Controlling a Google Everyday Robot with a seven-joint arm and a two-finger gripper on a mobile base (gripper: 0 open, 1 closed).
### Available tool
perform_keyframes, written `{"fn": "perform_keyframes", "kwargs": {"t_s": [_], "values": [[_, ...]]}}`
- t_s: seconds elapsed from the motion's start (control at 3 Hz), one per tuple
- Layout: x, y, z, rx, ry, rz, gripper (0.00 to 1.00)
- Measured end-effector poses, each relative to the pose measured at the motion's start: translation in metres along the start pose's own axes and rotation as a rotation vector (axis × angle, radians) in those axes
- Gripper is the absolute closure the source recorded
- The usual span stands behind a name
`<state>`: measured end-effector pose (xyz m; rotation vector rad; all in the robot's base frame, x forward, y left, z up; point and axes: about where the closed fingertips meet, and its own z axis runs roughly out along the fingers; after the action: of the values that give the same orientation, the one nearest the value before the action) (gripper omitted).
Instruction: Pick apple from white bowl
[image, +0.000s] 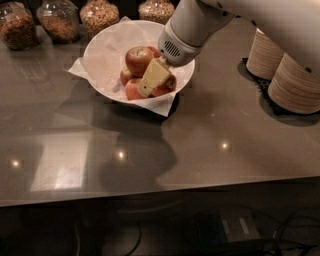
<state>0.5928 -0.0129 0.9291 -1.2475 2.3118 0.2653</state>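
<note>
The white bowl (102, 47), lined with crinkled white paper, sits at the back middle of the dark counter. Several red apples lie in it. The largest apple (137, 59) is on top and smaller ones (131, 91) are below it. My gripper (151, 79), with its pale yellow tip, reaches down from the upper right into the bowl. It rests among the apples, just right of the top apple and over the right-hand apple (169, 85). The white arm (192, 27) hides the bowl's right rear rim.
Several glass jars of grains (57, 20) stand along the back edge behind the bowl. Two stacks of beige paper bowls (295, 80) stand at the right on a dark mat. The counter's front edge (160, 192) runs across the lower part of the view.
</note>
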Motion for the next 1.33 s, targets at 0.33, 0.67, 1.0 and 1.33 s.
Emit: {"fn": "perform_keyframes", "kwargs": {"t_s": [0.33,0.67,1.0,1.33], "values": [[0.004,-0.008,0.006,0.038,0.019,0.006,0.3],[0.006,-0.017,0.009,0.074,0.033,0.016,0.31],[0.009,-0.026,0.013,0.109,0.046,0.027,0.29],[0.011,-0.031,0.015,0.13,0.054,0.033,0.29]]}}
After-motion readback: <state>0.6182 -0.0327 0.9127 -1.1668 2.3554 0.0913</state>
